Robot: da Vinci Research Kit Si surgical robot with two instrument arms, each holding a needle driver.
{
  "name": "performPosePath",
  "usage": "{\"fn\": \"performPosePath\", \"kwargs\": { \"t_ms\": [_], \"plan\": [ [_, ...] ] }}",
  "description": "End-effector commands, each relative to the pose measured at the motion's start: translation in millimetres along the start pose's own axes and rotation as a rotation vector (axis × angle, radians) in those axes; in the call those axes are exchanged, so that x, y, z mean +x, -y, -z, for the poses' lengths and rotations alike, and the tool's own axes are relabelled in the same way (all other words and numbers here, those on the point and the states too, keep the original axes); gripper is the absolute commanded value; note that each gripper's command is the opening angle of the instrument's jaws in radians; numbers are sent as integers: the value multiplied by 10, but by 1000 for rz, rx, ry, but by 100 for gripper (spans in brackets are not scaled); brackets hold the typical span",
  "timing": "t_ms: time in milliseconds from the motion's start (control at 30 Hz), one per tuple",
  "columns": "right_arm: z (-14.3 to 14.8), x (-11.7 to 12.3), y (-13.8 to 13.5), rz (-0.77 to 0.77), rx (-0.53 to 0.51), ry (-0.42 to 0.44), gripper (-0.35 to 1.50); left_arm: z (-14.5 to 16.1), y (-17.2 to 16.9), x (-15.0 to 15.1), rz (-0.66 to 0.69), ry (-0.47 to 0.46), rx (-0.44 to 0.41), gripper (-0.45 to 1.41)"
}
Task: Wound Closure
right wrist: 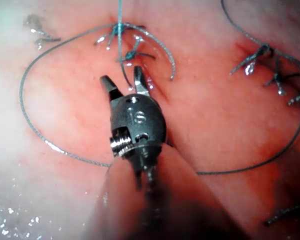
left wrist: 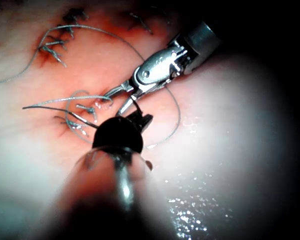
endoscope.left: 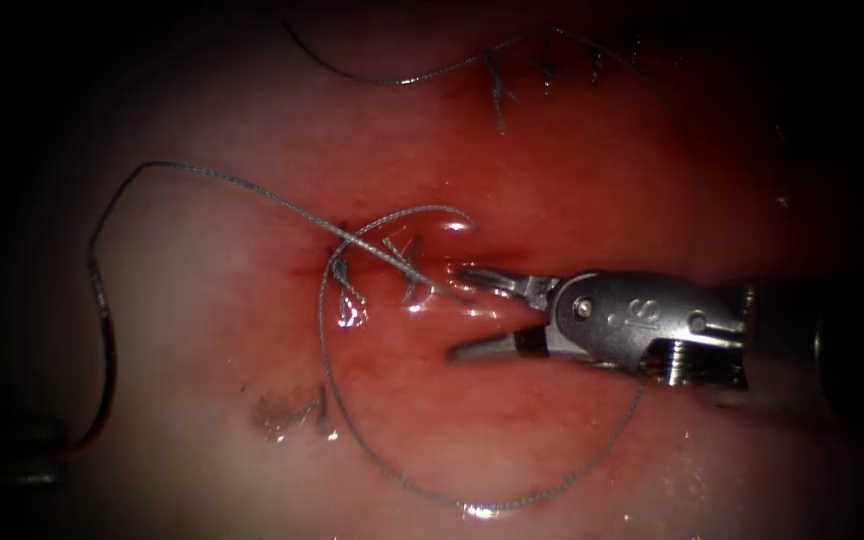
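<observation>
Now R tool [endoscope.left: 462,312] jaws spread, empty, beside thread [endoscope.left: 392,255] on tissue [endoscope.left: 202,330] (L tool's [left wrist: 140,120] jaws unclear).

My left tool [left wrist: 140,120] tip is dark behind its wrist; the thread [endoscope.left: 102,300] runs into shadow beside it.

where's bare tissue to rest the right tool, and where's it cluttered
Free: the tissue enclosed by the thread loop, below the open, empty right tool; also the pale patch left of the knots, under the thread's upper arc. Crowded: the knotted stitches at the jaw tips, and the far stitch row.
</observation>
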State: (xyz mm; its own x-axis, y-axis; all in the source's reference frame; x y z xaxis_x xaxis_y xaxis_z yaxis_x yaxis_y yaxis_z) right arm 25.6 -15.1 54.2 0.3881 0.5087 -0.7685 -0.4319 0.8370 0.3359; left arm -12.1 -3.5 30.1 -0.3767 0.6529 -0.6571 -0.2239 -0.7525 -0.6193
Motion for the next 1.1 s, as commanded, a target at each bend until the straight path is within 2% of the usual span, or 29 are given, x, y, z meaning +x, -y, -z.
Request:
{"fn": "performPosePath", "kwargs": {
  "t_ms": [33,67,200,300,400,467,567,767,900,1000,1100],
  "plan": [
    [-13,-4,3,4,2,9,-23,-7,0,-2,-4,1,1,-40],
    [-15,-5,3,5,1,14,-35,-7,0,-2,-3,2,2,-40],
    [-13,-11,7,25,-41,111,-35,-6,1,-2,-1,3,3,-40],
    [-2,-14,12,5,-53,132,-35,-6,3,-3,-1,4,5,-42],
    [13,-17,26,-37,-15,184,-35,-7,7,-8,-4,4,6,-42],
    [20,-12,37,-44,7,181,-35,-8,8,-10,-6,4,8,-42],
    [31,6,56,-56,32,185,-35,-9,12,-12,-7,4,9,-42],
    [51,56,103,-108,97,133,-35,-5,17,-15,-6,7,11,-42],
    [47,89,148,-115,138,111,-35,-4,17,-16,-4,10,17,-42],
    [40,105,179,-110,164,105,-35,-4,16,-16,-2,11,20,-42],
    [37,116,197,-105,176,99,-35,-2,15,-16,-2,12,21,-40]
  ]
}}
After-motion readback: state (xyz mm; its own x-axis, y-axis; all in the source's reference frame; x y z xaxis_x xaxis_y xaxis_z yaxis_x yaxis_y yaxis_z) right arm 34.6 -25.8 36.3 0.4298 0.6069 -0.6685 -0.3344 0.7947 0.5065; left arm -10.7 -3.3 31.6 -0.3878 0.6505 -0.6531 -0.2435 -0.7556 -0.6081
